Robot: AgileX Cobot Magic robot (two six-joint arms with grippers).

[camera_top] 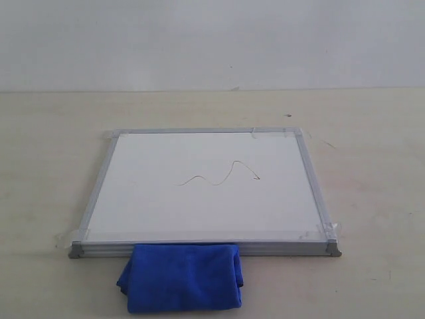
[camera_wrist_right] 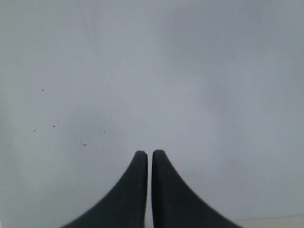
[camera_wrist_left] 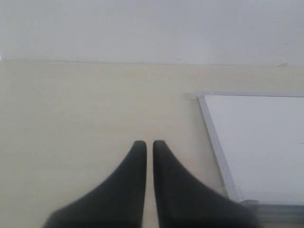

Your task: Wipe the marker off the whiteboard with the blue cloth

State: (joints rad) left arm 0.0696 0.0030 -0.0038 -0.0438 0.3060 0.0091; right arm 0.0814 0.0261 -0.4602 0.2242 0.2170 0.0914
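Observation:
The whiteboard [camera_top: 206, 193] lies flat on the pale table, silver-framed, with tape at its corners. A thin brownish wavy marker line [camera_top: 222, 174] crosses its middle. The blue cloth [camera_top: 180, 277] sits bunched at the board's near edge, left of centre. Neither gripper shows in the exterior view. In the left wrist view my left gripper [camera_wrist_left: 149, 143] is shut with nothing in it, hovering over bare table beside the whiteboard [camera_wrist_left: 259, 142]. My right gripper [camera_wrist_right: 149, 153] is shut and empty, facing a plain grey wall.
A grey-white wall [camera_top: 212, 40] rises behind the table [camera_top: 53, 166]. A small dark speck [camera_top: 287, 115] lies on the table behind the board's far right corner.

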